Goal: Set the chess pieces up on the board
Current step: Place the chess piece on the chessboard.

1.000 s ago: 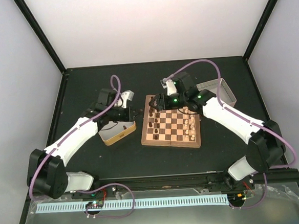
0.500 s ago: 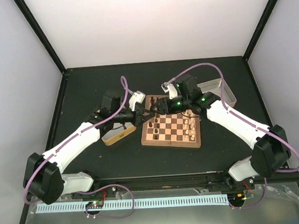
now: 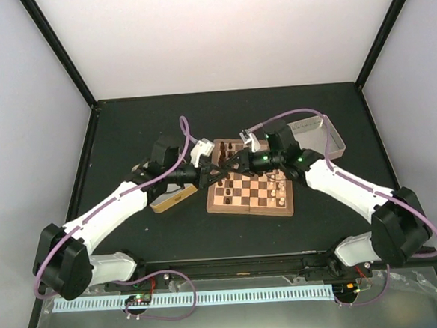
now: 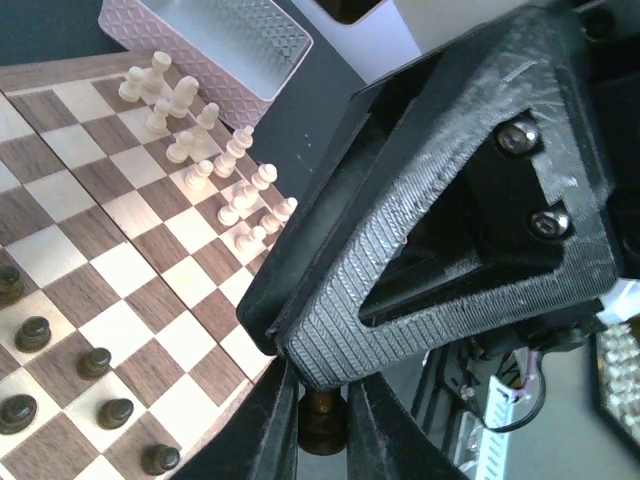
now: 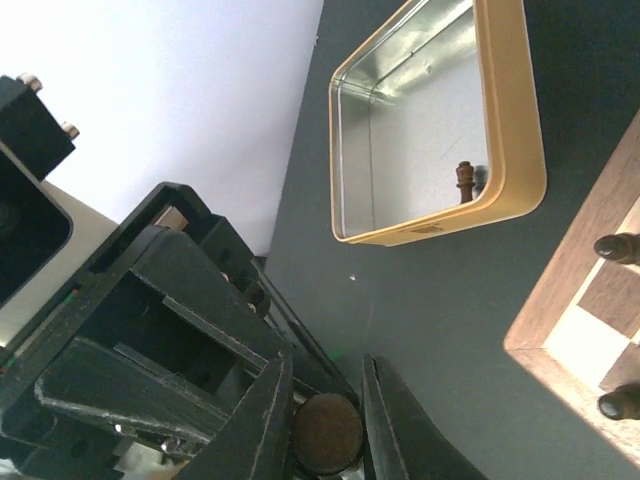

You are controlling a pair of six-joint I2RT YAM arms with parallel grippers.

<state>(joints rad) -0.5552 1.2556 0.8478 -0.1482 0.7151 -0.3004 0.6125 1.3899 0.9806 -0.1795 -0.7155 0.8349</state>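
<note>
Over the left part of the board (image 3: 249, 210), the left tool (image 4: 322, 440) clenches a dark chess piece (image 4: 322, 415). The right tool (image 5: 326, 425) pinches its round base (seemingly the same piece). The left should release only once the right's grip is firm, then back away straight.

Matt wooden board (image 3: 246, 210) (glossy metal tin (image 5: 522, 110))

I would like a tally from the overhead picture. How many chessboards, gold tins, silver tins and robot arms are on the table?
Chessboard: 1
Gold tin: 1
Silver tin: 1
Robot arms: 2, left arm and right arm
Total: 5
</note>
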